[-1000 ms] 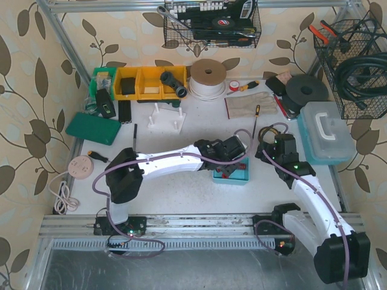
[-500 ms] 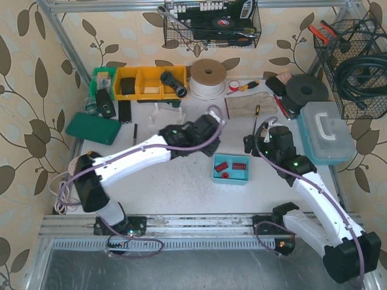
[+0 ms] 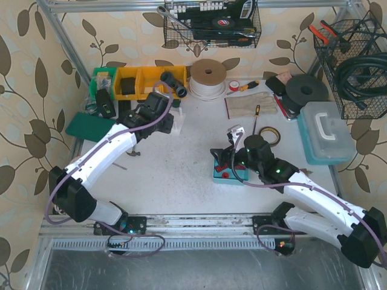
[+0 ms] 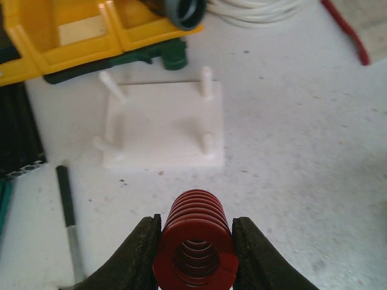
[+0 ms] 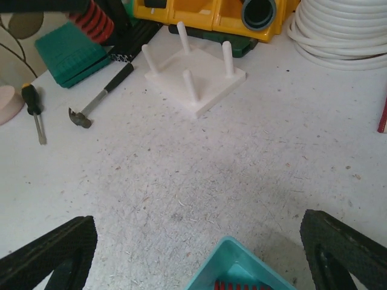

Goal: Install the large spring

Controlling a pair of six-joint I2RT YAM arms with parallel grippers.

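My left gripper (image 4: 195, 221) is shut on the large red spring (image 4: 195, 241), which I see end-on between the two black fingers. The white peg plate (image 4: 163, 130) with four upright pegs lies just ahead of it on the table. In the top view the left gripper (image 3: 168, 121) hovers over that plate at the back left. The right wrist view shows the plate (image 5: 196, 78) and the held spring (image 5: 94, 21). My right gripper (image 5: 196, 241) is wide open and empty above the back left corner of the teal tray (image 5: 236, 275); in the top view it (image 3: 221, 155) is over the tray (image 3: 240, 176).
Yellow bins (image 3: 142, 81) and a white cable coil (image 3: 207, 77) stand behind the plate. A green case (image 3: 91, 128) lies to its left. A small hammer (image 5: 100, 96) and a screwdriver (image 5: 33, 109) lie on the table. Smaller red springs sit in the tray.
My left arm has swung from the teal tray to the back left, carrying the red spring to the peg plate. My right arm has moved left, over the tray.
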